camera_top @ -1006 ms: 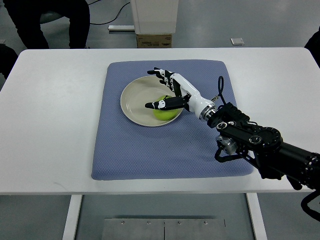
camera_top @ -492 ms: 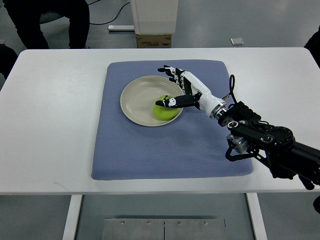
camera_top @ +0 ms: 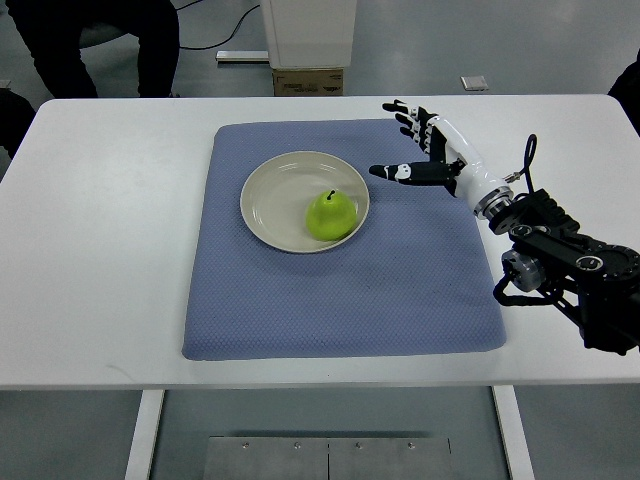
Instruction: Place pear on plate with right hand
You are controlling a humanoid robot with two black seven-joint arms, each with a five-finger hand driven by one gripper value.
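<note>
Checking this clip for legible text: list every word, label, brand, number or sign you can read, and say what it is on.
None can be read.
The brown cardboard box beyond the white table shows faint dark marks, too blurred to read.
The green pear, round beige plate, blue textured mat and the black-and-white right hand carry no visible print.

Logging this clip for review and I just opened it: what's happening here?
A humanoid robot's right hand hangs open over the right part of the blue mat, holding nothing and apart from the plate. The green pear sits on the plate, toward its right side, stem up, with nothing touching it. The plate rests on the mat on a white table. The left arm is not in view. The placing looks done.
</note>
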